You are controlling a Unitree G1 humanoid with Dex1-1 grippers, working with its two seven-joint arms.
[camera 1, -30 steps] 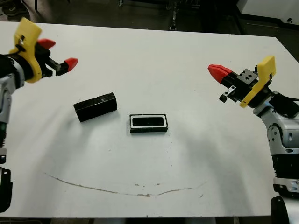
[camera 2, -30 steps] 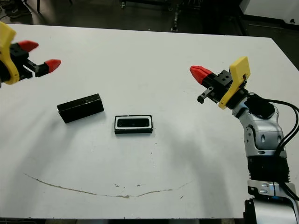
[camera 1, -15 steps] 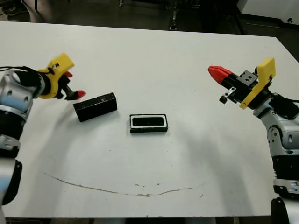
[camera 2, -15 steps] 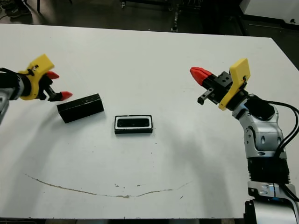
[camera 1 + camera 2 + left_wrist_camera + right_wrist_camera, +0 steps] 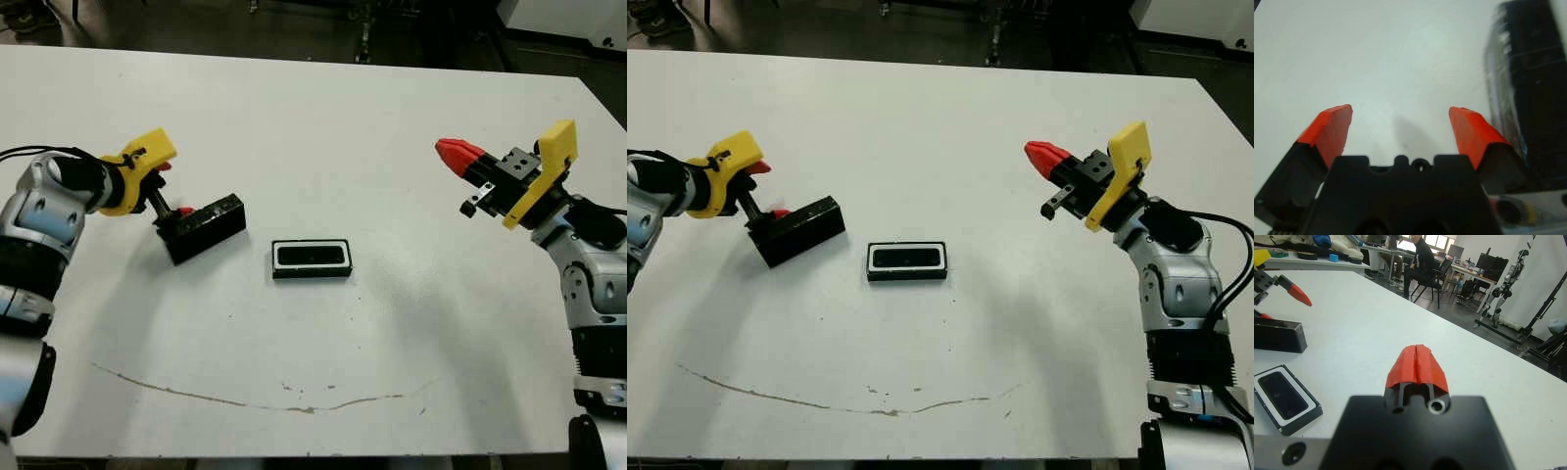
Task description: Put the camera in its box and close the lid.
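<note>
lid (image 5: 201, 226) beside spread left hand (image 5: 172, 190)

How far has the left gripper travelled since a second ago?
Yes, it moved: the left gripper came down from the table's far left to the lid's left end, fingers open.

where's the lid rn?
Head views: lid lies on the table's left, just left of the box, with the left tool at its left end.

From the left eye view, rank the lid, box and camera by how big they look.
1. Lid and box: they look about alike, too close to rank.
2. Camera: smallest, lying inside the box with the white lining showing around it.
</note>
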